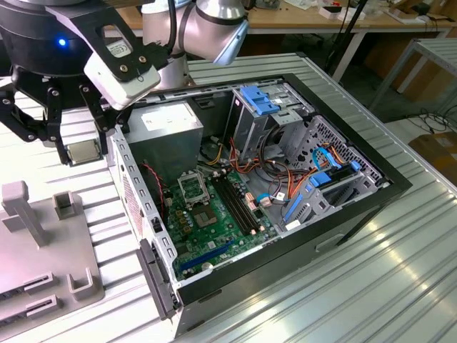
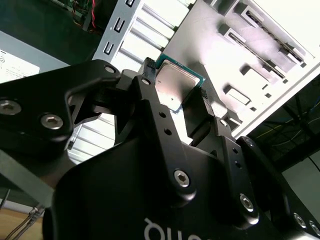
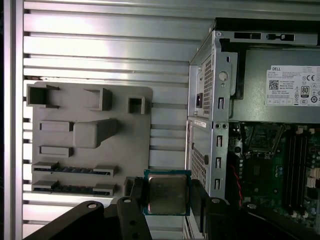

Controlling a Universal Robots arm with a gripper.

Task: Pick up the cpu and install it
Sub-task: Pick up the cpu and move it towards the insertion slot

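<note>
Clamping the cpu [image 3: 166, 194] between its fingertips, the hand [image 1: 83, 149] hangs outside the computer case [image 3: 220, 115].

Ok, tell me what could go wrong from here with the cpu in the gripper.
1. The gripper holds the cpu only by two opposite edges, so it could slip or tilt in transit.
2. The case's metal side wall stands between the cpu and the socket on the motherboard; a low path may clip it.
3. Loose cables lie close beside the socket and might snag the gripper.
</note>
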